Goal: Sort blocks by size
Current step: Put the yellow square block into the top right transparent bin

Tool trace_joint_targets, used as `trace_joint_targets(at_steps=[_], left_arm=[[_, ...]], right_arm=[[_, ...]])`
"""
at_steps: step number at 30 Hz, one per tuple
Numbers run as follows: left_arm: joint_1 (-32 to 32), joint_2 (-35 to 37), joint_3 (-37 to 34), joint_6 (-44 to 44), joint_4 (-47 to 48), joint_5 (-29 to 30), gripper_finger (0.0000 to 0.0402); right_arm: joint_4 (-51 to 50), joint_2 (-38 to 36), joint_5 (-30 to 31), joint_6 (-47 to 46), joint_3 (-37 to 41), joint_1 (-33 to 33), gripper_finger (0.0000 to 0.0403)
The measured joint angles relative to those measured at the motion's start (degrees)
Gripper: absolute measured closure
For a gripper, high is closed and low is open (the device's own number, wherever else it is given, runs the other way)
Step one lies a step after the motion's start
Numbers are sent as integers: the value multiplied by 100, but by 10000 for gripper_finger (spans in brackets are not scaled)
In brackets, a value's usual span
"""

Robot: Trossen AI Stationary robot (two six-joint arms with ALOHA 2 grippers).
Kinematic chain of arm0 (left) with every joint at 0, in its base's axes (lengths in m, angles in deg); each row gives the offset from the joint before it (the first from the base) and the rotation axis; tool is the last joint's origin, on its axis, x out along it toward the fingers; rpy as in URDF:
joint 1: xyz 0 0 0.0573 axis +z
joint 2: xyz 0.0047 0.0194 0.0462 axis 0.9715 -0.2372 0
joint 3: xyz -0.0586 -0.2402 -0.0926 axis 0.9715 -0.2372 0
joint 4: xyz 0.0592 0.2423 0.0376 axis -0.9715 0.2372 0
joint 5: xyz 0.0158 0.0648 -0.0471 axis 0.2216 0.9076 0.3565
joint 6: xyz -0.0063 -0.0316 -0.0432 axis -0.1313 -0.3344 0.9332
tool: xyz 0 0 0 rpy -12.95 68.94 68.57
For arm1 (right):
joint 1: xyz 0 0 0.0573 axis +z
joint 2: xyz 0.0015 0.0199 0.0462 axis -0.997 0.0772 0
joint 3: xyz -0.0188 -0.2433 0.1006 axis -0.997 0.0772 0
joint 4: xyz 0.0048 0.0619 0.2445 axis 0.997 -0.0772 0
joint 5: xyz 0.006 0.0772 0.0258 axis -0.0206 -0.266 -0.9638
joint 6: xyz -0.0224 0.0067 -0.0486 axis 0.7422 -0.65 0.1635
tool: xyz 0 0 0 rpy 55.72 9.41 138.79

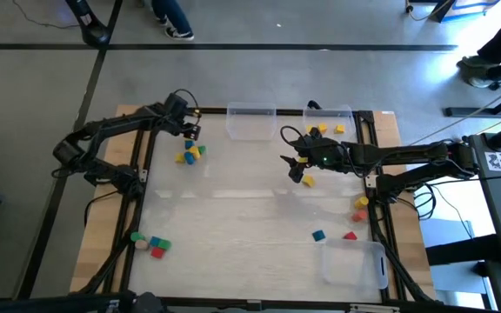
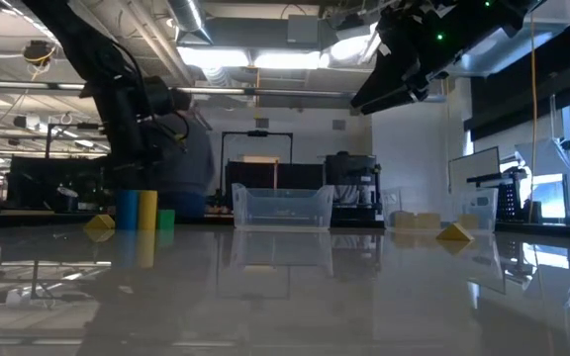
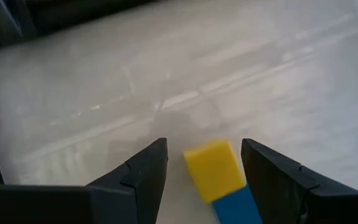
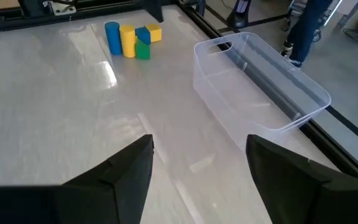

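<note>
My left gripper (image 1: 190, 131) is open near the far left of the table, above a small cluster of yellow, blue and green blocks (image 1: 190, 154). In the left wrist view its fingers stand on either side of a yellow block (image 3: 213, 168) with a gap on each side; a blue block (image 3: 235, 205) lies against the yellow one. My right gripper (image 1: 296, 165) is open and empty, raised over the table's far right, with a yellow block (image 1: 308, 181) lying on the table just beside it. The cluster also shows in the right wrist view (image 4: 129, 38).
Two clear bins (image 1: 250, 122) (image 1: 333, 122) stand at the far edge, the right one holding yellow blocks. A third clear bin (image 1: 353, 263) stands at the near right. Loose blocks lie at the near left (image 1: 150, 245) and along the right side (image 1: 359, 204) (image 1: 318, 235).
</note>
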Motion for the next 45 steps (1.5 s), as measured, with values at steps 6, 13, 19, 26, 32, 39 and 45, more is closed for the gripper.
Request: trace_joint_targets(at_steps=[6, 13, 19, 26, 32, 39, 45], left_arm=[[-158, 0, 0, 281, 129, 138, 207], [-239, -8, 0, 407, 123, 162, 207], [-239, -343, 0, 460, 88, 182, 208], [-239, -737, 0, 379, -133, 187, 208], [-239, -949, 0, 251, -178, 202, 216], [-237, -957, 7, 33, -205, 209, 283], [-239, -681, 4, -212, -202, 180, 284]], right_arm=[[11, 0, 1, 0, 0, 0, 149], [9, 0, 0, 0, 0, 0, 149], [4, 0, 0, 0, 0, 0, 149], [-2, 0, 0, 0, 0, 0, 149], [-6, 0, 0, 2, 0, -1, 149], [-4, 0, 0, 4, -2, -1, 149], [-5, 0, 0, 9, -2, -2, 149]])
